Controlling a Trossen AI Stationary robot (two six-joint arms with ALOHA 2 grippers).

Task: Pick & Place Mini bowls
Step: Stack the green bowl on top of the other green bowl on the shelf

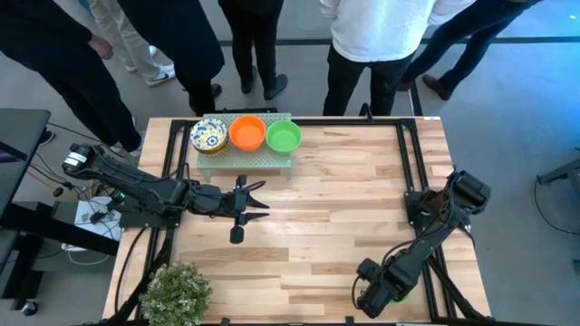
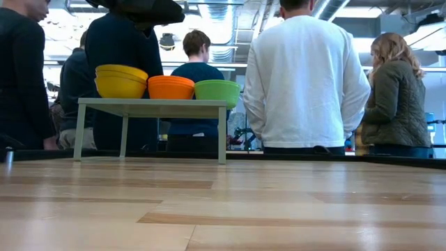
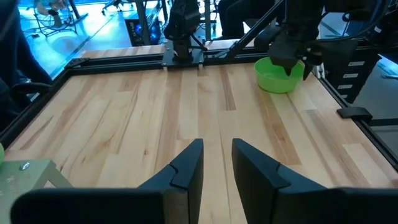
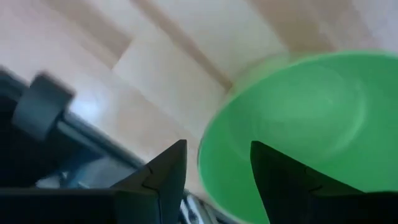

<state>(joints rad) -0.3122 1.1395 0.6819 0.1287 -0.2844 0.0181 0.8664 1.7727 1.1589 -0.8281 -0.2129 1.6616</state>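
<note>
High view: mini bowls on the small green stand (image 1: 272,164) at the table's (image 1: 344,217) far edge — floral bowl (image 1: 209,136), orange bowl (image 1: 246,132), green bowl (image 1: 284,136). Low view: yellow-sided, orange and green bowls side by side on the stand, the first two stacked more than one bowl deep, the green a single bowl. One further green bowl (image 3: 278,76) off the stand, on the table near the front right corner, under the right gripper (image 4: 214,168). Judged: most bowls placed; at least this one left to move.

Right arm folded low, gripper pointed down at the bowl (image 4: 298,130), fingers spread moderately straddling its near rim, not closed on it.

Left arm stretched level over the table's left-centre, just in front of the stand; left gripper (image 3: 216,163) narrowly parted, holding nothing.
</note>
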